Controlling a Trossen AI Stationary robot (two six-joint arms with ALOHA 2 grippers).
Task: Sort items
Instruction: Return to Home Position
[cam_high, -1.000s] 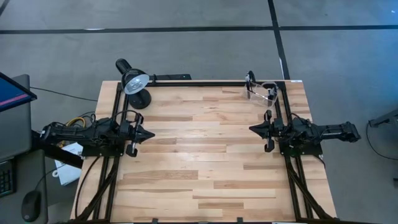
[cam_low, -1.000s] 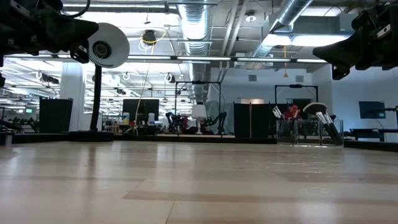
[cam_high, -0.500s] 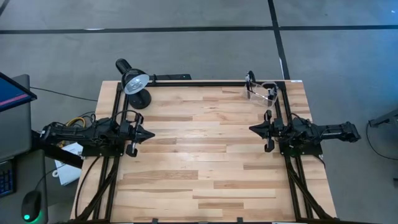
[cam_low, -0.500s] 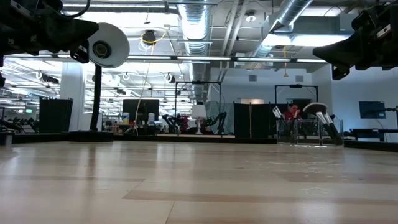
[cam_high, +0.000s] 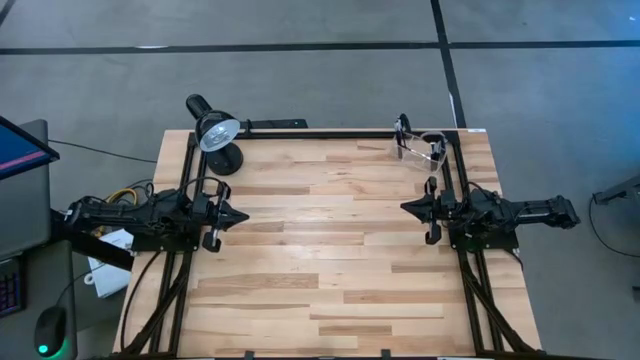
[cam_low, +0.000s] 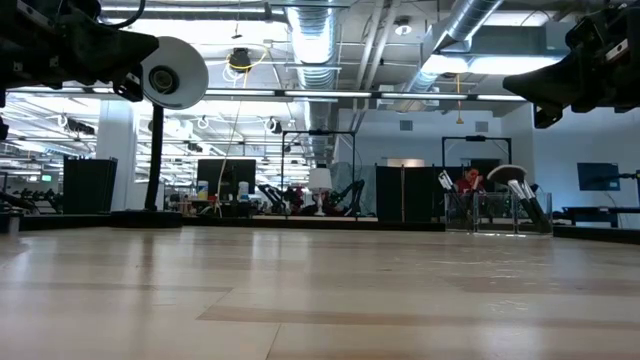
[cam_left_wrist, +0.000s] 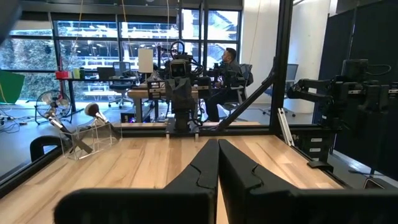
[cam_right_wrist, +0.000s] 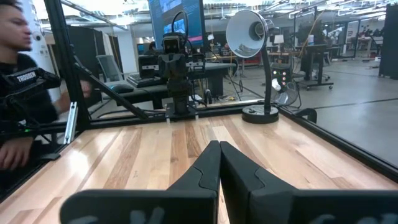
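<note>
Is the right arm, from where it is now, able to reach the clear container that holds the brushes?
Probably yes. The clear container stands near the right claw, on that arm's side, and nothing lies between them. The claw is shut, so it would have to open before gripping anything.

Table (cam_high: 320, 270): pale wood; I see banded tan and cream planks.
Lamp (cam_high: 215, 131): black, shade interior white.
Container (cam_high: 440, 150): clear.
Brushes (cam_low: 527, 205): dark handles; I note pale tips.
Left gripper (cam_high: 243, 214), right gripper (cam_high: 405, 208): black.

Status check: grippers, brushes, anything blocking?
Left gripper and right gripper shut, empty, at opposite edges of wooden table. Slim makeup brushes standing in clear plastic organizer, back-right corner. Black desk lamp back-left, apart from both arms.
</note>
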